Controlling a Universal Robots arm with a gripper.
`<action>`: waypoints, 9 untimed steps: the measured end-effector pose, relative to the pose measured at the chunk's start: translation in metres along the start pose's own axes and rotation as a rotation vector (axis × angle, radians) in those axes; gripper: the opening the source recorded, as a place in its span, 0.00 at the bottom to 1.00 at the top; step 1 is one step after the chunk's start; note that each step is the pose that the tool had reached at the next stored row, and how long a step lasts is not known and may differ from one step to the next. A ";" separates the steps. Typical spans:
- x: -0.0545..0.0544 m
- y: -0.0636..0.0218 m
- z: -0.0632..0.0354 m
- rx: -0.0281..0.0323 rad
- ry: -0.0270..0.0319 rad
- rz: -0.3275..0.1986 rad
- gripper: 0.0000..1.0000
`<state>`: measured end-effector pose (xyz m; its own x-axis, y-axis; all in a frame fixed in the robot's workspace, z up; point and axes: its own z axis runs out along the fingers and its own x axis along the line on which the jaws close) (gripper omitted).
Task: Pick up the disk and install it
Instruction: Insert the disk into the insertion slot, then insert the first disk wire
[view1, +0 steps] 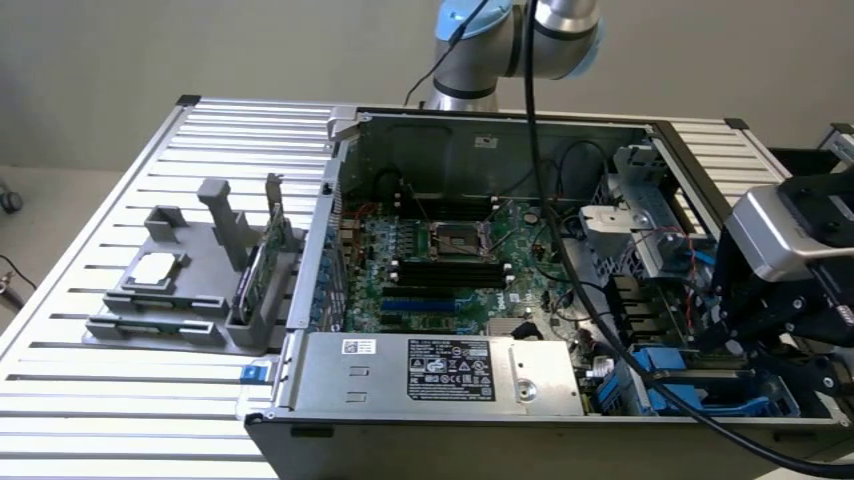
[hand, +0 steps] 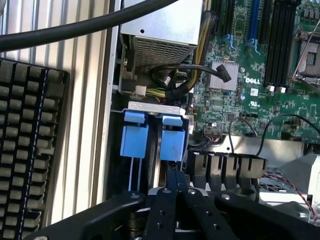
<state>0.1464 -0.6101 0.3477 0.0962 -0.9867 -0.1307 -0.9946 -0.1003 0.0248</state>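
My gripper hangs over the drive cage in the corner of the open computer case. Its black fingers are pressed together with nothing between them. Just off their tips, two blue carrier fronts stand side by side in the cage, the nearer one almost touching the tips. The disk itself is hidden; I cannot tell whether it sits behind those blue fronts. In the exterior view the gripper is low at the exterior view's right, above blue plastic parts.
The motherboard, the silver power supply and loose black cables crowd the case around the cage. A grey parts holder with a small square chip stands on the slatted table. A black keyboard lies beside the case.
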 end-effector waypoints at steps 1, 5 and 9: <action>0.000 0.0000 -0.0018 0.0000 0.0000 0.000 0.11; 0.000 0.0001 -0.0034 0.0000 -0.0009 0.000 0.11; 0.000 0.0001 -0.0035 0.0000 -0.0006 0.000 0.11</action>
<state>0.1464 -0.6101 0.3513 0.0963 -0.9866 -0.1314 -0.9946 -0.1004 0.0248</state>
